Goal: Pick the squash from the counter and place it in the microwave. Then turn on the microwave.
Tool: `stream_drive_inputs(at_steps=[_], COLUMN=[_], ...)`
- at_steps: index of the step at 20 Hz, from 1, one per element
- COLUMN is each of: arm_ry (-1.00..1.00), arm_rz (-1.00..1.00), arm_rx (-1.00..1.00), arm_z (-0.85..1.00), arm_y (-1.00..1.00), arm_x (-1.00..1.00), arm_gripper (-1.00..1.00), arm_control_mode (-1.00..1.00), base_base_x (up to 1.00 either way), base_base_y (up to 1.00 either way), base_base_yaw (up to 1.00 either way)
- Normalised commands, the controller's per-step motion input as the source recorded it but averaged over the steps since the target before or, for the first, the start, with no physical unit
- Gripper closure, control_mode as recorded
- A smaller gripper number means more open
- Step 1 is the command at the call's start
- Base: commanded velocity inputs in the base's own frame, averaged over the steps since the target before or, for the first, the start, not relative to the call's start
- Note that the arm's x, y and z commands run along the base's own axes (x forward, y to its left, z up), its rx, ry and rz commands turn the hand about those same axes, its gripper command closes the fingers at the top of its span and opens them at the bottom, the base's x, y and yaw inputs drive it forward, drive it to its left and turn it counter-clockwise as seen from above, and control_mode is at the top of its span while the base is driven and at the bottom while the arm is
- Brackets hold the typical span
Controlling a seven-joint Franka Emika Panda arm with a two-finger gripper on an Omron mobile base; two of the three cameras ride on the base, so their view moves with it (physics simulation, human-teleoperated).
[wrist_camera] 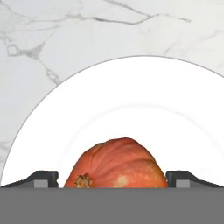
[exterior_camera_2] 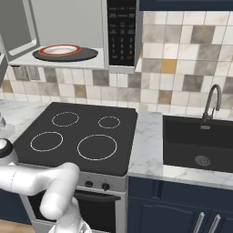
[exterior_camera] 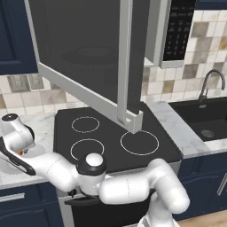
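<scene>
Squash (wrist_camera: 117,164) between open end effector (wrist_camera: 112,179) tips

Bright even rendered light, soft shadows, sharp

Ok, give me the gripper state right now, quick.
Gripper: open, one fingertip on each side of the squash on the white plate, not closed on it.

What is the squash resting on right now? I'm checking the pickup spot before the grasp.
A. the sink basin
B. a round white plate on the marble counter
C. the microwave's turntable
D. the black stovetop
B: in the hand view the squash sits on the white plate, with the counter around it.
</scene>
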Motion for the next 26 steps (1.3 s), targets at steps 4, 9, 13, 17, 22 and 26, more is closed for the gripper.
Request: stream_drive_inputs(at_steps=[4, 9, 13, 17, 22, 26], arm_ry=[0.01, 0.0, 0.0, 0.0, 0.0, 0.0], arm_rz=[0.0, 0.0, 0.0, 0.0, 0.0, 0.0], arm_rx=[0.0, 0.0, 0.0, 0.0, 0.0, 0.0], arm_z=[-0.02, 0.0, 0.0, 0.0, 0.0, 0.0], arm_y=[0.08, 0.0, 0.0, -0.03, -0.16, -0.27], arm_x=[0.0, 0.0, -0.01, -0.13, -0.18, -0.25], arm_gripper=[1.0, 1.0, 1.0, 1.0, 1.0, 1.0], arm_control_mode=[-1.0, -1.0, -1.0, -1.0, -1.0, -1.0], base_base_x=[0.0, 0.0, 0.0, 0.0, 0.0, 0.0], base_base_y=[0.0, 0.0, 0.0, 0.0, 0.0, 0.0], base_base_yaw=[0.0, 0.0, 0.0, 0.0, 0.0, 0.0])
